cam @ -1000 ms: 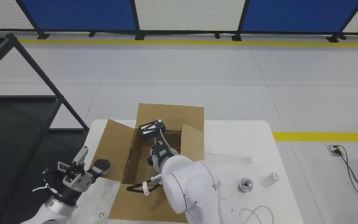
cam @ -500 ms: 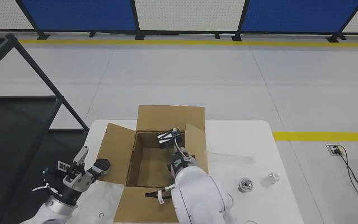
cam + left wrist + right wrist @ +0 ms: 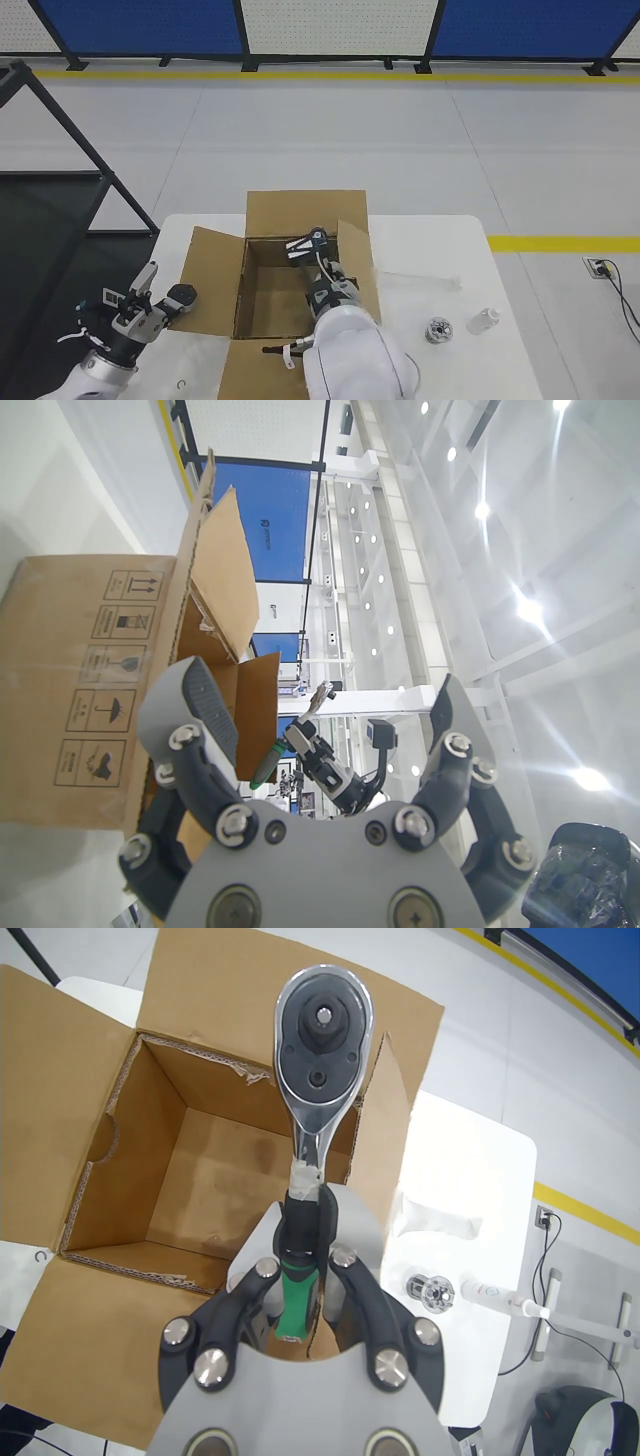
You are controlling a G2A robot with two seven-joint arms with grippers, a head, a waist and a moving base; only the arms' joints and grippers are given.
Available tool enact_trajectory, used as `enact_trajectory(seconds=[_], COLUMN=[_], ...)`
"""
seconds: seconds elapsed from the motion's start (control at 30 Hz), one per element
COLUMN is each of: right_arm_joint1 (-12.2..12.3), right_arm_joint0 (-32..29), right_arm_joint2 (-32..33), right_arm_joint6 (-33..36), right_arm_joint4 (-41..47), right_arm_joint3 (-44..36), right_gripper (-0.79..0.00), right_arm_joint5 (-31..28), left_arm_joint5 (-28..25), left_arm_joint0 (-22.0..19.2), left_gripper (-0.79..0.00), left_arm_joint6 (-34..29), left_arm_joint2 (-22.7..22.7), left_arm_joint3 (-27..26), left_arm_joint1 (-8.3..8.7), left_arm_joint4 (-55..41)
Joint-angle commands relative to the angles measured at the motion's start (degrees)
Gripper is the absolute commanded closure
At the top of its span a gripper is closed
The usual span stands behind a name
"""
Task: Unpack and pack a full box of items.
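The right gripper (image 3: 305, 1208) is clenched on the black-and-green handle of a ratchet (image 3: 322, 1053), whose chrome head sticks out past the fingertips, clear of the cardboard. Over the last second this gripper has stayed at the same height and swung across from the middle of the box to a spot by the right-hand flap, as seen from above (image 3: 307, 247). I take this to mean the ratchet is being unpacked and is headed for the table (image 3: 440, 240), where a small bottle (image 3: 483, 320) and a round metal part (image 3: 437, 329) already lie well apart from the box. The box floor on show looks bare, so the unpacking half of the task seems close to done. The left gripper (image 3: 325, 705) has not moved. Its jaws are spread with nothing between them, and it sits just beside the box's left outer wall. The near strip of the box floor is covered by the right gripper itself, so something small could remain there. The butt of the ratchet handle shows between the fingers, just ahead of the palm. A dark lump (image 3: 575, 875) at the corner of the left wrist view is too cut off to name.
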Motion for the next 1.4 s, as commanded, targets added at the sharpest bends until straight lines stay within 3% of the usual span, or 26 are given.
enact_trajectory(seconds=[0.0, 0.43, 0.77, 0.87, 1.13, 1.37], right_arm_joint1=[-0.41, -3.61, -3.61, -3.51, -4.63, -6.01], right_arm_joint0=[1.32, 12.50, 12.50, 12.62, 19.37, 24.52], right_arm_joint2=[-0.16, -0.97, -0.97, -2.71, -5.49, -5.09], right_arm_joint6=[-1.16, -10.48, -10.48, -12.33, -7.33, -1.71], right_arm_joint4=[1.42, 11.99, 11.99, 8.36, 7.92, 11.27], right_arm_joint3=[2.67, 25.37, 25.37, 28.07, 39.70, 48.22], right_gripper=[0.000, 0.000, 0.000, 0.000, 0.000, 0.000], right_arm_joint5=[0.54, 0.74, 0.74, -2.91, -18.33, -22.85], left_arm_joint5=[-0.14, -1.29, -1.29, -0.88, -0.93, -0.98], left_arm_joint0=[0.08, 1.85, 2.36, 1.83, 1.77, 1.88], left_gripper=[-0.785, -0.785, -0.785, -0.785, -0.785, -0.785], left_arm_joint6=[0.06, -0.14, 0.02, -0.54, -0.80, -0.84], left_arm_joint2=[-0.05, -1.58, -2.01, -1.61, -2.14, -2.35], left_arm_joint3=[-0.03, 0.17, 0.24, -0.02, 0.43, 0.50], left_arm_joint1=[-0.03, -0.26, -0.43, -0.42, -0.49, -0.57], left_arm_joint4=[-0.02, -1.78, -2.49, -1.75, -2.30, -2.43])
